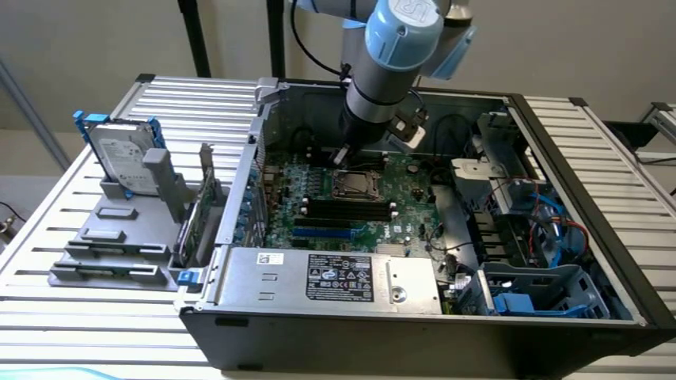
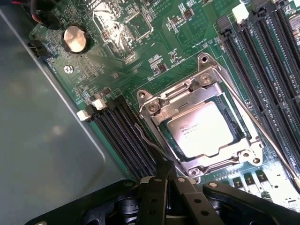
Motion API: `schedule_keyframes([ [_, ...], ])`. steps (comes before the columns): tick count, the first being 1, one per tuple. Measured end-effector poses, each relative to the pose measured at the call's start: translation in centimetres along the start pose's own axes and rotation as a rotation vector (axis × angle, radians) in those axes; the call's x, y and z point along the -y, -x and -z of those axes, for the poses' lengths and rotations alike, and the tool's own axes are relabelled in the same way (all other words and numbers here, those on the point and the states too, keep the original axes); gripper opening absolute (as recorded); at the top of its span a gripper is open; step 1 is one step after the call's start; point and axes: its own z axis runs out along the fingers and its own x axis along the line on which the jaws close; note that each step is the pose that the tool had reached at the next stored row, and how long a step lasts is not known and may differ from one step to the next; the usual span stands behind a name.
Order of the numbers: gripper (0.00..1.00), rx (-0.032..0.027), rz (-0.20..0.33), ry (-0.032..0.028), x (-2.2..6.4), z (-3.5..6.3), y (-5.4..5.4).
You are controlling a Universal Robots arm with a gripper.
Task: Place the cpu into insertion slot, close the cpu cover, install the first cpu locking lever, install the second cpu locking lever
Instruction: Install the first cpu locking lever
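Observation:
The cpu (image 2: 201, 130), silvery with small print, lies flat in the insertion slot (image 2: 247, 154) on the green board. The cpu cover (image 2: 180, 96) lies down around it as a metal frame. One thin locking lever (image 2: 147, 138) runs along the socket's side toward the tips of my gripper (image 2: 162, 171). The black fingers (image 2: 154, 197) are shut together, and I cannot tell whether the wire is pinched between them. A second lever (image 2: 262, 136) slants along the opposite side. In the exterior view my gripper (image 1: 340, 154) hangs just behind the cpu (image 1: 354, 184) inside the open case.
Long black memory slots (image 2: 124, 136) flank the socket on both sides (image 2: 262, 61). A coin battery (image 2: 75, 38) and the grey case wall (image 2: 42, 154) lie nearby. A power supply (image 1: 328, 277), blue cables (image 1: 549, 229) and a hard drive (image 1: 122, 158) on a rack surround the board.

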Motion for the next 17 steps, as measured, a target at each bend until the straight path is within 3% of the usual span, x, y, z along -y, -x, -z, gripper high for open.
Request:
schedule_keyframes([
  [17, 0.11, 0.0123, -0.058, -0.0096, -0.91, -0.16, -0.81],
])
